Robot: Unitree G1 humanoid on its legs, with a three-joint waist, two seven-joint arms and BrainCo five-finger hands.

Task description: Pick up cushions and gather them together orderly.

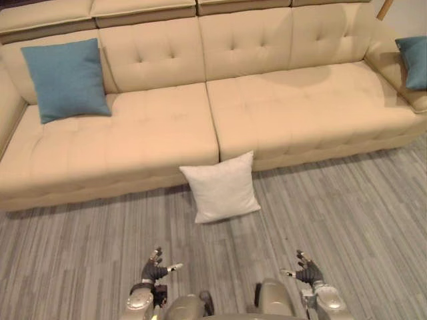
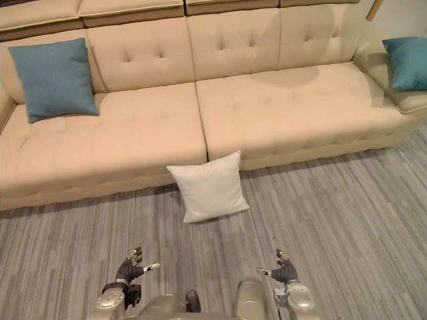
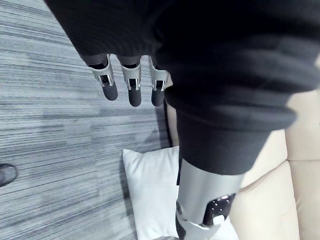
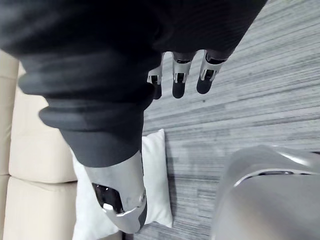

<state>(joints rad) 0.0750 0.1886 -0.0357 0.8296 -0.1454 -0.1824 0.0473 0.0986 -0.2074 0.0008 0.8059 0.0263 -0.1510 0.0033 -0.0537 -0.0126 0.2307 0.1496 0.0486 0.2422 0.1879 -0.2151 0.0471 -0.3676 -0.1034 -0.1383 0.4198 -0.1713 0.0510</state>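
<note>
The white cushion point(image 1: 220, 188) stood on the floor against the sofa point(image 1: 160, 133) front, straight ahead and roughly midway between the left hand point(image 1: 155, 269) and right hand point(image 1: 308, 272), both empty, fingers loosely spread.

We see the sofa point(image 1: 160, 127) in smooth, leather-like upholstery; blue cushions point(image 1: 67, 80) and white cushion point(image 1: 220, 187) in matt cloth; floor point(image 1: 347, 220) matt wood-grain.

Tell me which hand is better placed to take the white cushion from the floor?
Left, by a little. The cushion stands against the sofa nearly midway between the hands, slightly nearer the left hand. The right hand is open and empty too.
</note>
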